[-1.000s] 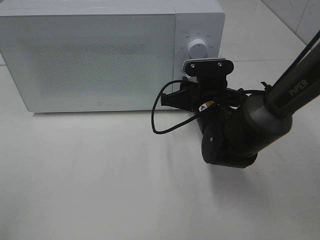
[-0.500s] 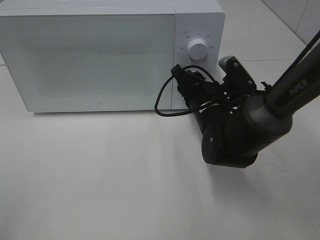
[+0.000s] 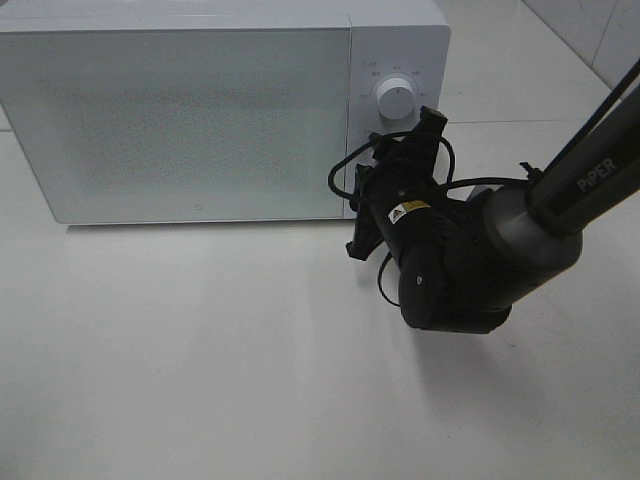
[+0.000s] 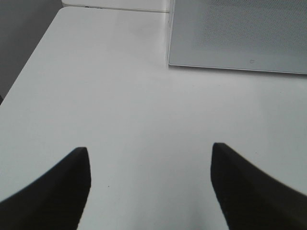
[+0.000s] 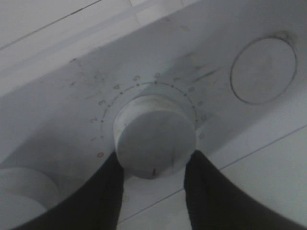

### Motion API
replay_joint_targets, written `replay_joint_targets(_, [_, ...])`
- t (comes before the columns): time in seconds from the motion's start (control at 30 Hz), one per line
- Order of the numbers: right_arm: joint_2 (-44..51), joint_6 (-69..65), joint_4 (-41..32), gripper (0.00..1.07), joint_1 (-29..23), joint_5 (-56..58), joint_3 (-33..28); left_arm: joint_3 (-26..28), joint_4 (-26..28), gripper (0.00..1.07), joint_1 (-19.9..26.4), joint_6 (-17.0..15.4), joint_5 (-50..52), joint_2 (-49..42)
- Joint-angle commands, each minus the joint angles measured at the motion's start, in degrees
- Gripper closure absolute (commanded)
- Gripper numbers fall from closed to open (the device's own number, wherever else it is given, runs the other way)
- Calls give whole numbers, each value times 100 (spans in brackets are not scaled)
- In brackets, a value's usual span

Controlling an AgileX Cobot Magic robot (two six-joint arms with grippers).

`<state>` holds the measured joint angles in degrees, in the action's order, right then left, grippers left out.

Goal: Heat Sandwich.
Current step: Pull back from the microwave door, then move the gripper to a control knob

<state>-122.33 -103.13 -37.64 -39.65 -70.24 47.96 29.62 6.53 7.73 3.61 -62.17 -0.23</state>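
The sandwich is out of view. The white microwave (image 3: pixel 200 120) stands at the back of the table with its door closed. My right arm's wrist (image 3: pixel 405 205) is pressed up to the control panel, just below the upper knob (image 3: pixel 394 100). In the right wrist view, my right gripper (image 5: pixel 153 167) is shut on a round white dial (image 5: pixel 154 136) ringed by numbers, one dark finger (image 5: pixel 103 191) against each side. My left gripper (image 4: pixel 151 158) hangs open over bare white table (image 4: pixel 120 96), with nothing between its fingers.
A round flat button (image 5: pixel 263 71) and part of another knob (image 5: pixel 21 196) flank the gripped dial. A black cable (image 3: pixel 340 180) loops off the right wrist in front of the microwave door. The microwave's corner (image 4: pixel 235 38) lies ahead of the left gripper.
My right wrist has rolled in front of the control panel, its camera mount swinging from on top round to the side. The left gripper has not moved.
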Motion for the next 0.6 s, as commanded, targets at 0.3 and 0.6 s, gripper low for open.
replay_joint_targets(0.3, [34, -613, -143, 107, 34, -355, 34, -11, 17, 39, -34, -34, 97, -138])
replay_joint_targets(0.6, [34, 229, 46, 107, 17, -733, 34, -11, 17, 39, -34, -34, 97, -138])
